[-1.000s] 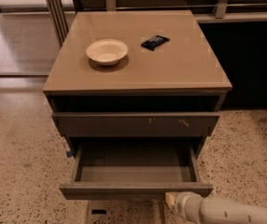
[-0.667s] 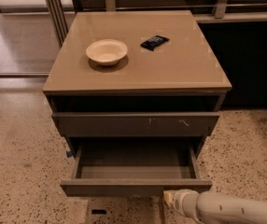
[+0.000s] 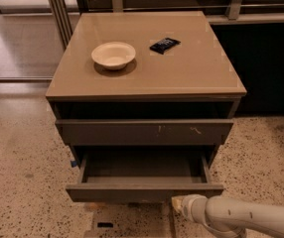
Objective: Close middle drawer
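Speckled terrazzo floor [image 3: 18, 162] in warm light, metal posts [image 3: 58, 14] behind (a dark panel [image 3: 266, 68] at right)

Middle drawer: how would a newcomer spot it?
Find the tan-topped cabinet. The middle drawer is the one pulled far out, the gripper just below its front. Unlike the scratched drawer front above, its front is plain.

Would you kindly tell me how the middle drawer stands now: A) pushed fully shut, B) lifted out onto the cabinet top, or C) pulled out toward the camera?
C: the middle drawer juts out past the scratched front above it, with the hand low by its right end.
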`<action>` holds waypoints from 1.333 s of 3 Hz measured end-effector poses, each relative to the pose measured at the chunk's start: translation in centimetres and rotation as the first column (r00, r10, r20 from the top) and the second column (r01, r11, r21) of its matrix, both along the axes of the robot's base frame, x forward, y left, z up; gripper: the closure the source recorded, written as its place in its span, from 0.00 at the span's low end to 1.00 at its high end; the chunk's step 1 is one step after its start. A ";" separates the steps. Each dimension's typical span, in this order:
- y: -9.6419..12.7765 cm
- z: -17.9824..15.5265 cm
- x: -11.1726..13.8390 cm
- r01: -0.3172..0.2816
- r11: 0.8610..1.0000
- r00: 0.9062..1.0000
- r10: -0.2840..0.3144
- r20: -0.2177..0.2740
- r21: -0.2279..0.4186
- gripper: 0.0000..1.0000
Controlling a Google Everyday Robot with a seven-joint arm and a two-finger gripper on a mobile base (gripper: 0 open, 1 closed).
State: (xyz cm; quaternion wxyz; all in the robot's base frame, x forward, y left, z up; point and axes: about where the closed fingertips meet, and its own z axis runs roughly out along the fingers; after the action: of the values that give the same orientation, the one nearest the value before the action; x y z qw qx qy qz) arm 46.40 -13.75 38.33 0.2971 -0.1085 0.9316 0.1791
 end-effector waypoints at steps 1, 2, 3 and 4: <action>-0.2 0.4 1.5 -0.020 0.999 0.999 0.022 0.042 -0.032 1.00; -0.7 1.3 3.3 -0.044 0.996 0.994 0.051 0.095 -0.073 1.00; -0.9 2.1 5.3 -0.069 0.991 0.987 0.084 0.136 -0.114 1.00; -0.8 2.2 7.3 -0.099 0.984 0.981 0.121 0.153 -0.146 1.00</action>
State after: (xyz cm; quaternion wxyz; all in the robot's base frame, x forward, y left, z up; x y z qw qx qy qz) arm 53.69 -14.53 40.56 0.3528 -0.1943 0.9072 0.1213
